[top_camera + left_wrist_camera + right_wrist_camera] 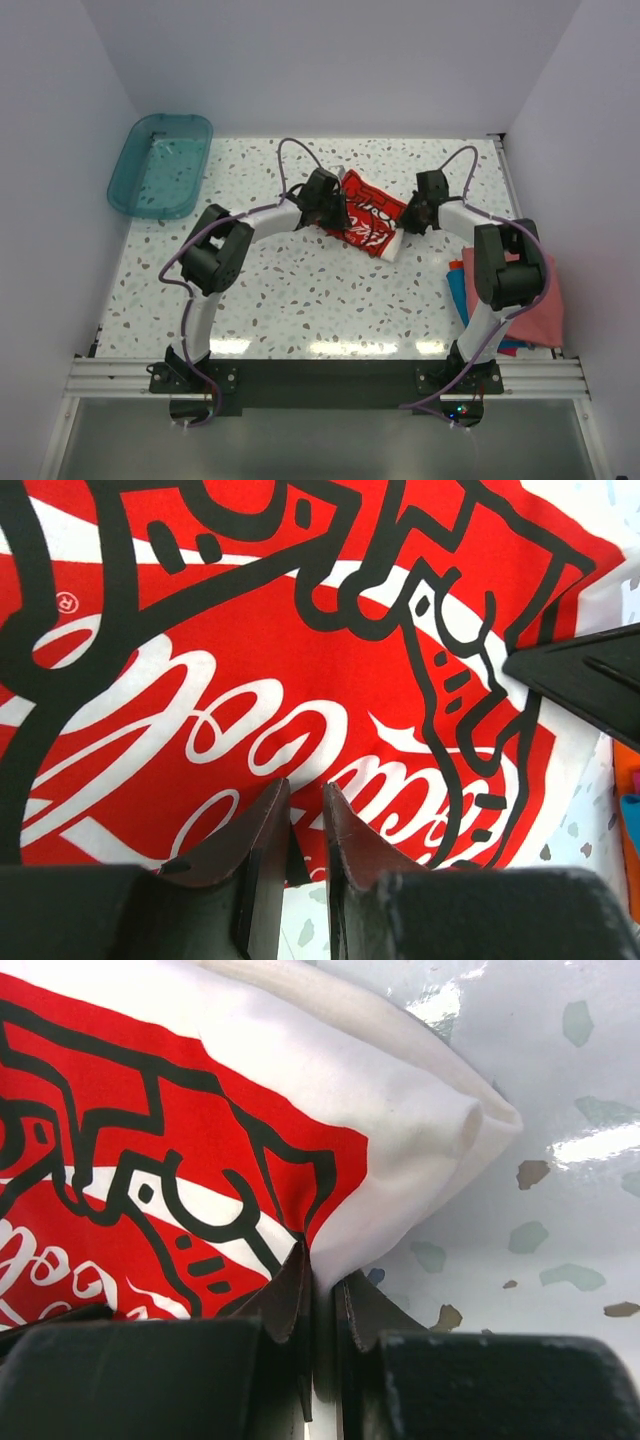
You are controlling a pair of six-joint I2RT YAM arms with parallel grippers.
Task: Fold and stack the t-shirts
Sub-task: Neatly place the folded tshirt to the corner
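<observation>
Both arms reach forward, left claw (305,788) opening and right claw (322,1260) pinching the cream-white t-shirt (372,218)

The cream-white t-shirt (368,222) is soft matt cloth with a fine grain. Its red and black print lies flat and looks slightly smoother than the bare fabric. In the right wrist view its folded edge looks thick and padded. The surface (300,290) is a hard, glossy, speckled material like terrazzo, and it mirrors the lamps along its lower edge. The tub (160,165) at upper left is translucent teal plastic, smooth and shiny. At lower right, the salmon-red t-shirt (545,315) and the blue t-shirt (457,290) are dull cloth. The jaws of the left gripper (305,788) and the right gripper (322,1260) are matt black plastic, faintly grainy. The rail (320,375) at the bottom is brushed metal.
</observation>
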